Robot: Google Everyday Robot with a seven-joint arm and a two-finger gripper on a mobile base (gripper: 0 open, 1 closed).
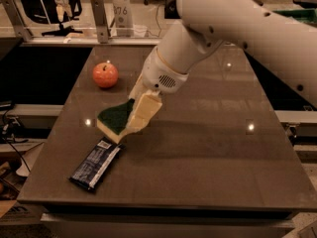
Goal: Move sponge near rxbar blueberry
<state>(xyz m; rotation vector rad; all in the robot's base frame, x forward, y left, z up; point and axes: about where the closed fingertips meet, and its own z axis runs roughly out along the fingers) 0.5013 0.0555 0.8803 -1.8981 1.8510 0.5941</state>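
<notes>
The sponge (113, 120), dark green on top with a pale yellow body, is held tilted in my gripper (132, 117), just above the table's left part. The gripper's cream fingers (144, 110) are shut on the sponge's right end. The rxbar blueberry (96, 163), a dark blue wrapper with a white patch at its far end, lies flat on the table just below and left of the sponge, its upper end almost under it. My white arm (237, 29) reaches in from the upper right.
A red-orange apple (105, 75) sits at the table's back left. The brown table (208, 152) has its front edge close below the bar and its left edge near the sponge. Metal posts and desks stand behind the table.
</notes>
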